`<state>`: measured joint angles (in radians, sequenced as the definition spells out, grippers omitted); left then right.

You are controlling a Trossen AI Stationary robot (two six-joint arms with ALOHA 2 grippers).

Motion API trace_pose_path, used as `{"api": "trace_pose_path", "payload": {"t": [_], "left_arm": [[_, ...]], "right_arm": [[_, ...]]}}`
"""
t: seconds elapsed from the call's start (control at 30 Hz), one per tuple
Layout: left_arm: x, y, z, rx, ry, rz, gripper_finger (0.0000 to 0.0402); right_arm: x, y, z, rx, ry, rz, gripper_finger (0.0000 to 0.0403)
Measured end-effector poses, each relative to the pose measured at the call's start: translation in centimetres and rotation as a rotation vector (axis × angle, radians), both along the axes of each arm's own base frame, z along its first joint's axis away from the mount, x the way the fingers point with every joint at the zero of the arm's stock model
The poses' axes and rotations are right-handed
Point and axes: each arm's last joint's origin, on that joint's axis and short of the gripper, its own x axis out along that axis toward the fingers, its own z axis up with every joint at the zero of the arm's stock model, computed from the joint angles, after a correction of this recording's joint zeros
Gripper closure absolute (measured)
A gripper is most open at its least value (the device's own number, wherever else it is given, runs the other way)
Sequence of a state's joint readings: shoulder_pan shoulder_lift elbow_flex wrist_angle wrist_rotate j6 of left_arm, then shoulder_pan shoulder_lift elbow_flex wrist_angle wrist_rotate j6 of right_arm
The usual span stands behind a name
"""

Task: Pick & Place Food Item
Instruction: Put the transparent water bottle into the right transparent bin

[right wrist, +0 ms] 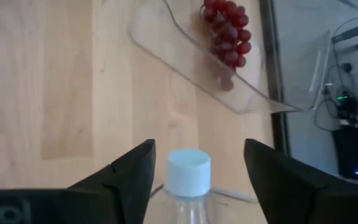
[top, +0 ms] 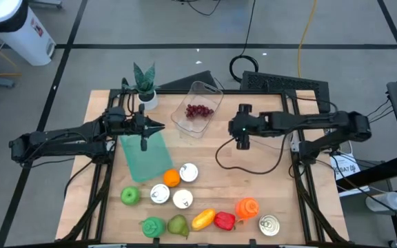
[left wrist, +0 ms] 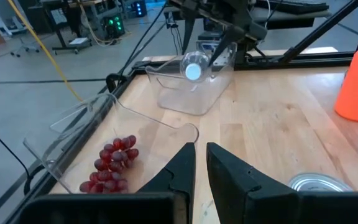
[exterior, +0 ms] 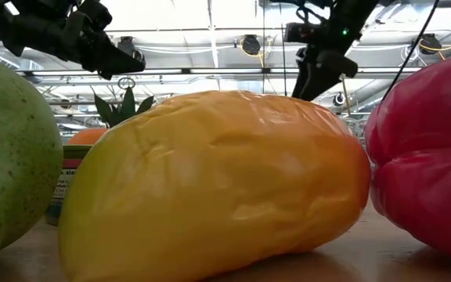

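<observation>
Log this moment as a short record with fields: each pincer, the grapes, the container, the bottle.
left pincer: shut, holding nothing, above the green cloth
right pincer: open, fingers above the bottle cap, not touching it
bottle: clear plastic with a white cap, lying on its side below the right pincer's fingers
grapes: red bunch lying inside the container
container: clear plastic, open top, near the table's back edge beside the potted plant
other food: fruit and cans grouped at the front of the table
</observation>
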<state>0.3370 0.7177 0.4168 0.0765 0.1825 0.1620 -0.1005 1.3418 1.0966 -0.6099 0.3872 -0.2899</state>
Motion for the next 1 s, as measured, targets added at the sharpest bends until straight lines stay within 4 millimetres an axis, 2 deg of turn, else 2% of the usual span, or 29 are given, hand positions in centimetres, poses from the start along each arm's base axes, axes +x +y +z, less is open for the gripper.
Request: {"api": "trace_pose_path", "payload": {"t": [0.3,0.43,1.0], "left_arm": [[0.0,0.0,0.0,0.022,0.006,-0.006,0.0350],[0.0,0.0,-0.1,0.017,0.008,-0.005,0.0350],[0.0,0.0,-0.1,0.016,0.009,-0.005,0.0350]], "right_arm": [[-0.4,-0.2,-0.4,0.045,0.031,-0.051,0.0137],[-0.2,-0.7,-1.2,0.100,0.058,-0.085,0.0132],[-0.3,-2.3,-2.1,0.160,0.078,-0.164,0.0155]]}}
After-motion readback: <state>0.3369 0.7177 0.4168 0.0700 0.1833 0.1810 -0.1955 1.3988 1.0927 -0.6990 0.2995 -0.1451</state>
